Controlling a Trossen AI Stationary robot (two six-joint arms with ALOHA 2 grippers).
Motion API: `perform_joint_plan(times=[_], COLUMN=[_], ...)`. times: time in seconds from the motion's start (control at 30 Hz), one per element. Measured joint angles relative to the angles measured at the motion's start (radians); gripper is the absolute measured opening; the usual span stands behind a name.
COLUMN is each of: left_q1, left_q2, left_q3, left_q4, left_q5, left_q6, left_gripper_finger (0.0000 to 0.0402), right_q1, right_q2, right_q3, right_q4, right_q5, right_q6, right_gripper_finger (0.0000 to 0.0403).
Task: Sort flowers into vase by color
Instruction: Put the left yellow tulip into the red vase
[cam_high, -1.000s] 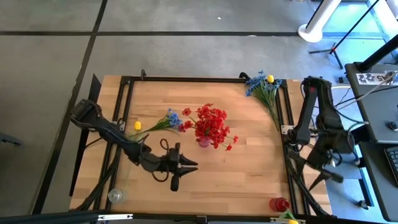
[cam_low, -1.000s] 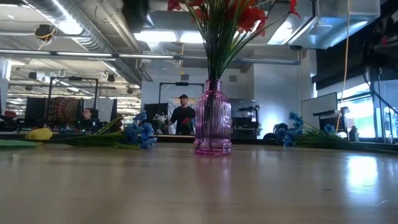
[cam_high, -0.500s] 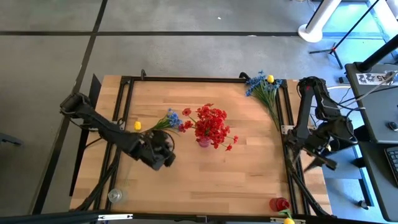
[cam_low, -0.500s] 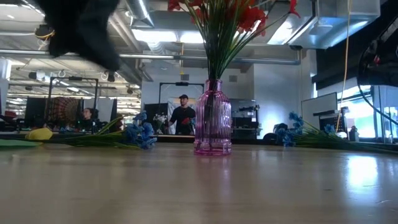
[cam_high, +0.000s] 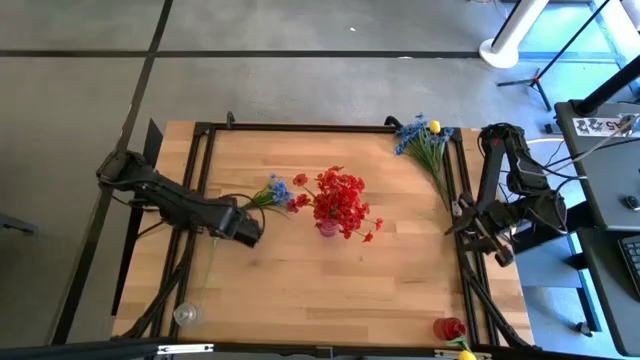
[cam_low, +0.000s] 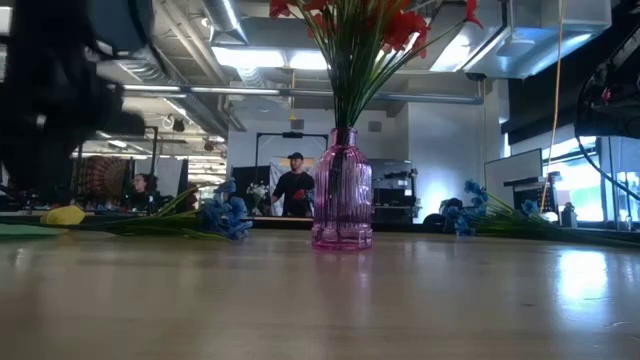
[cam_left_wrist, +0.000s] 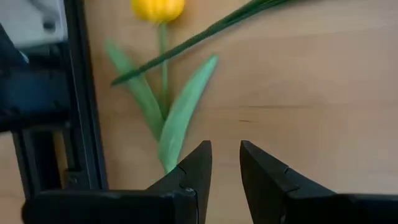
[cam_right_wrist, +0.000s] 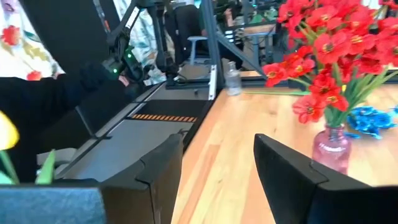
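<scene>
A pink ribbed vase (cam_high: 328, 228) (cam_low: 342, 190) stands mid-table with red flowers (cam_high: 340, 198) in it. A blue sprig (cam_high: 277, 190) lies left of the vase, its stem running toward my left gripper (cam_high: 250, 228). A yellow tulip (cam_left_wrist: 158, 7) (cam_low: 65, 214) lies flat by the left rail, its leaves (cam_left_wrist: 177, 118) just ahead of the fingers. My left gripper (cam_left_wrist: 225, 146) hovers over the wood with a narrow gap and touches nothing. A blue bunch with a yellow bud (cam_high: 425, 140) lies at the far right corner. My right gripper (cam_high: 472, 225) (cam_right_wrist: 219, 140) waits open at the table's right rail.
A small clear vase (cam_high: 184, 314) stands at the near left corner and a red one (cam_high: 448, 327) at the near right corner. Black rails (cam_high: 205, 180) frame the table. Bare wood (cam_high: 340, 280) spreads across the near half. People stand in the room beyond.
My left gripper has swung from the near middle of the table toward the left and far side, turning about, and now sits over the stems beside the yellow tulip. My right arm has drawn up along the right rail toward the far side. The flowers have stayed put.
</scene>
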Motion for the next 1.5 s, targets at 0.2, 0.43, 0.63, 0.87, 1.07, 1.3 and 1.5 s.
perform_joint_plan(times=[0.2,0.43,0.63,0.87,1.07,1.3,1.5], left_q1=[0.112,0.188,0.220,0.166,0.057,-0.084,-0.223], left_q2=[0.001,-0.006,-0.005,-0.005,0.004,0.002,0.018], left_q3=[-0.142,-0.236,-0.240,-0.239,-0.150,0.059,0.109], left_q4=[0.082,0.149,0.156,0.172,0.139,0.213,0.734], left_q5=[0.115,0.152,0.158,0.078,-0.066,-0.216,-0.419], left_q6=[0.043,0.034,0.103,0.141,0.094,0.144,0.530], left_gripper_finger=[0.0080,0.0080,0.0079,0.0009,0.0002,0.0001,0.0000], right_q1=[0.000,0.000,0.000,0.000,0.000,0.000,0.000], right_q2=[0.031,0.055,0.081,0.120,0.120,0.123,0.123], right_q3=[0.000,0.000,0.000,0.000,0.000,0.000,0.000], right_q4=[0.002,0.034,0.034,0.054,0.090,0.090,0.080], right_q5=[0.076,0.083,0.092,0.138,0.105,0.160,0.196], right_q6=[-0.024,-0.021,-0.009,-0.015,-0.111,-0.205,-0.209], right_gripper_finger=[0.0200,0.0200,0.0200,0.0200,0.0200,0.0200,0.0200])
